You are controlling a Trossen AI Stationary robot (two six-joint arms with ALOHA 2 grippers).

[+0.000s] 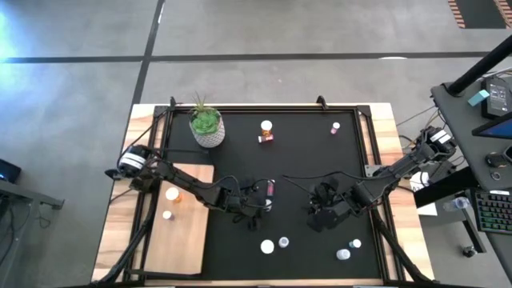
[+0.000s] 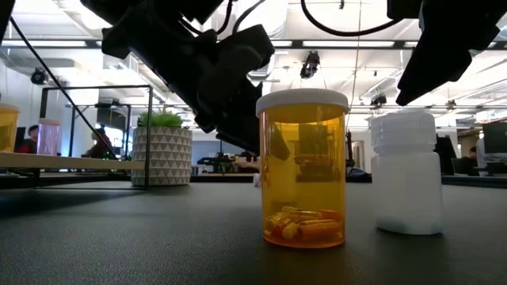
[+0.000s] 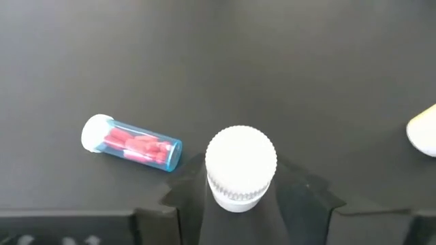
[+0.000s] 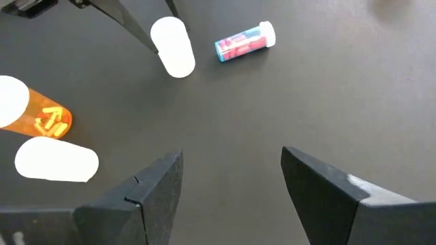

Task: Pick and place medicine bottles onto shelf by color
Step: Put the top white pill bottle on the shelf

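One camera hangs overhead, looking straight down on the whole black mat [image 1: 304, 160]. Another sits at tabletop height, close behind an upright orange pill bottle with a white cap [image 2: 304, 168], facing the room. Each wrist camera looks down at the mat; both catch the lying clear-blue tube of red pills [image 3: 133, 143].

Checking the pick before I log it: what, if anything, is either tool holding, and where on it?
The left tool is closing around a white bottle, fingers either side just below its cap. The right tool is open and empty.
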